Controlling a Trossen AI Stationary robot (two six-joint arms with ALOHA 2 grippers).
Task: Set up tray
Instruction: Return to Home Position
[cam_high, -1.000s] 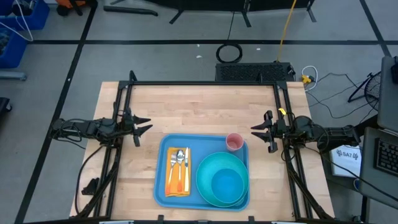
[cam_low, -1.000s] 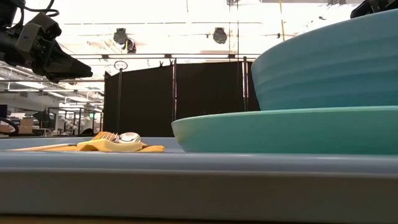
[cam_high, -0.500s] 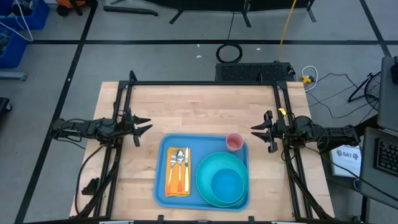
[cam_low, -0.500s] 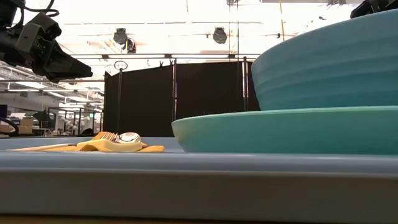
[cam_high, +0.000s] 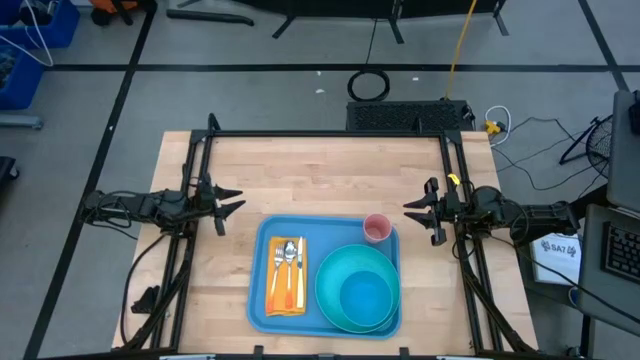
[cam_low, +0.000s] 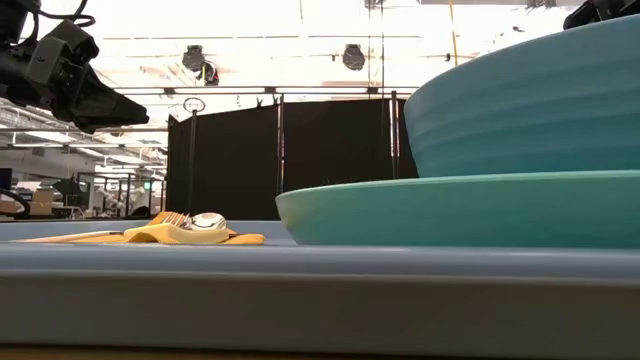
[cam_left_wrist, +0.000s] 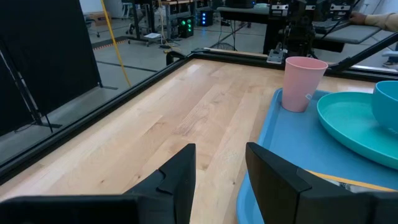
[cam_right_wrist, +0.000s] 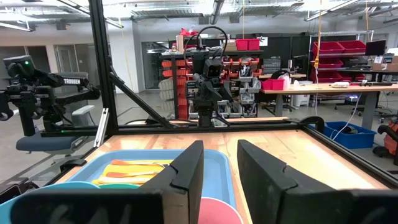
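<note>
Nothing has moved: the left pincer (cam_high: 230, 205) and right pincer (cam_high: 412, 212) stay parted at either side of the wooden bench (cam_high: 320, 170). The tray (cam_high: 262, 310) lies between them, toward the front. A black screen (cam_low: 290, 160) stands beyond.

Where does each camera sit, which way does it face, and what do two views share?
High view: overhead, facing straight down; left pincer and right pincer open either side of the tray.
Low view: table-top height, level across the tray past plate and bowl; left arm upper left.
Left wrist view: on left arm, facing past its own fingers toward the pink cup.
Right wrist view: on right arm, facing past its own fingers toward the napkin.
Shared: both wrist views show tray and pink cup, from opposite sides.
</note>
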